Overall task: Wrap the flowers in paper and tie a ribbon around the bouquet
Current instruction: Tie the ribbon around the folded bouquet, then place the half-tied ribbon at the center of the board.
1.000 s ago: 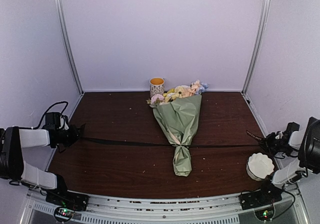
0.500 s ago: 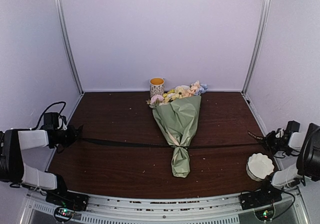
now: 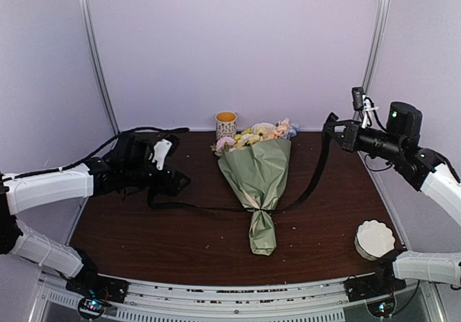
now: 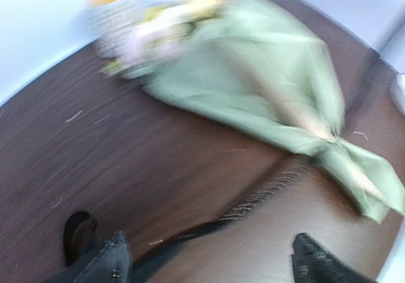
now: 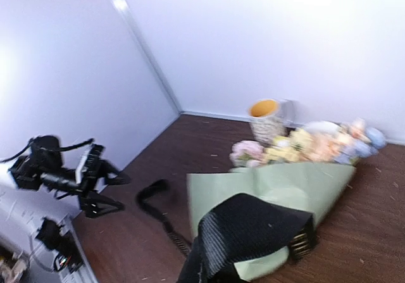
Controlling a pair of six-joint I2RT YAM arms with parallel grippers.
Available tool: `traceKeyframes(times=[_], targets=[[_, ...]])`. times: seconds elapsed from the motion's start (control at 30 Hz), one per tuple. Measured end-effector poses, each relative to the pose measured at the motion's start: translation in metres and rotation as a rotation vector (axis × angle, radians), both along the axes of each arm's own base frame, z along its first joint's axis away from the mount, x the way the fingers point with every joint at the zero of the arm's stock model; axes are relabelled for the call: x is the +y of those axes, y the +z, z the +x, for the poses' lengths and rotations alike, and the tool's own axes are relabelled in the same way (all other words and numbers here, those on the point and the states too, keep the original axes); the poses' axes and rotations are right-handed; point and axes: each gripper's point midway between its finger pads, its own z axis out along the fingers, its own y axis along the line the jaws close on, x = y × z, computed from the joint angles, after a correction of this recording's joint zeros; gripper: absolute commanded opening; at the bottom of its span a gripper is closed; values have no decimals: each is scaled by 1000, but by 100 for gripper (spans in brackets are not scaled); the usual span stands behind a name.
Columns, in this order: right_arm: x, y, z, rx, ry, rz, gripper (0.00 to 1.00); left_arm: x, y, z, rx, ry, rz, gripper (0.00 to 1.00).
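Observation:
The flowers [image 3: 261,131] lie on the dark table, wrapped in the sage-green paper [image 3: 257,172], which is pinched at the neck. The black ribbon [image 3: 209,207] circles that neck. Its left part lies slack on the table and ends in a small loop. Its right part rises to my right gripper [image 3: 333,125], which is shut on it high above the table's back right. In the right wrist view the ribbon [image 5: 253,232] fills the foreground and hides the fingers. My left gripper [image 4: 212,265] is open well above the table, left of the bouquet, and the ribbon [image 4: 266,194] lies loose below its fingers.
A patterned cup [image 3: 226,124] with a yellow inside stands at the back, touching the blooms. A white scalloped round stack [image 3: 374,238] sits at the front right. Pale walls close in the table on three sides.
My left gripper has opened, let the ribbon's left end drop, and moved in toward the bouquet. My right arm has swung up and back, lifting the ribbon's right end.

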Motion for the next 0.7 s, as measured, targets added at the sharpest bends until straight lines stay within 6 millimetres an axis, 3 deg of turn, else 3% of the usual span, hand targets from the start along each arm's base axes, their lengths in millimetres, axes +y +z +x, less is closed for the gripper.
traceKeyframes(times=[0.07, 0.17, 0.33, 0.43, 0.5, 0.57, 0.7], targets=[[38, 27, -27, -72, 152, 3, 0, -45, 19, -31, -36, -223, 5, 98], [72, 60, -59, -152, 308, 20, 0, -87, 57, -67, -101, -491, -49, 98], [107, 93, -85, -218, 455, 49, 0, -129, 133, -88, -292, -728, -181, 96], [124, 96, -90, -218, 511, 54, 0, -165, 162, -91, -357, -833, -273, 78], [131, 96, -91, -215, 533, 52, 0, -192, 165, -90, -359, -892, -316, 74], [136, 99, -91, -217, 549, 52, 0, -220, 153, -89, -326, -944, -347, 73], [137, 104, -91, -229, 557, 53, 0, -248, 112, -93, -223, -975, -351, 49]])
